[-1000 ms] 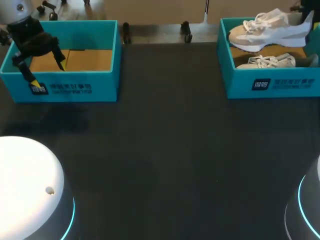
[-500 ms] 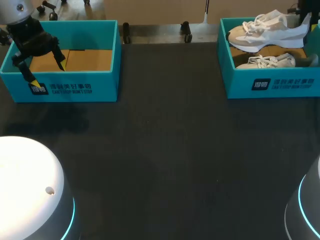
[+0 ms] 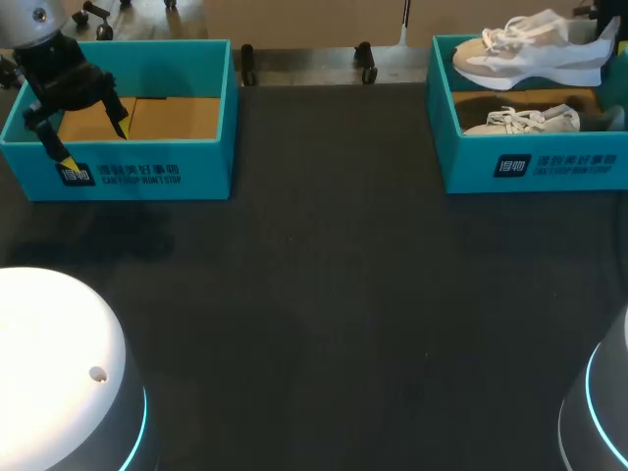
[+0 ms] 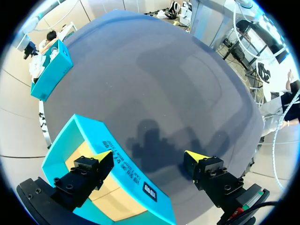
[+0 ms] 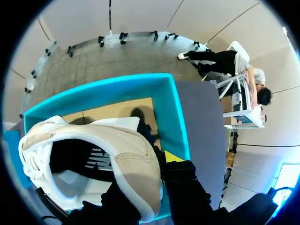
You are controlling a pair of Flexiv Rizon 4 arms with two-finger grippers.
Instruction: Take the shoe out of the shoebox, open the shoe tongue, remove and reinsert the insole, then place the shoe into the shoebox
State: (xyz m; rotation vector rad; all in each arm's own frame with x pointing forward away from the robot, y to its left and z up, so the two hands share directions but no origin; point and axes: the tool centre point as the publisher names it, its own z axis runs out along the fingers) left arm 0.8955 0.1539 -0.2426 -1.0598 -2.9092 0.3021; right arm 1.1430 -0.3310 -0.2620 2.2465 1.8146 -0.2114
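Item: pale shoe [image 3: 530,54], held above your right shoebox [image 3: 535,169], its heel clamped in your right gripper [image 5: 159,164]. Likely light, with a soft upper and firmer heel collar; hold there. Second shoe [image 3: 520,121] lies inside. Left gripper [image 4: 149,157]: fingers spread, nothing held, over the other shoebox [image 4: 126,171].

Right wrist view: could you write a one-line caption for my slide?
Right gripper shut on the heel of a beige-and-white sneaker, over the open teal shoebox.

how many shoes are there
2. One white-and-beige sneaker is held in the right gripper above the right teal cardboard shoebox; the second sneaker lies inside that box. None shows in the left teal shoebox.
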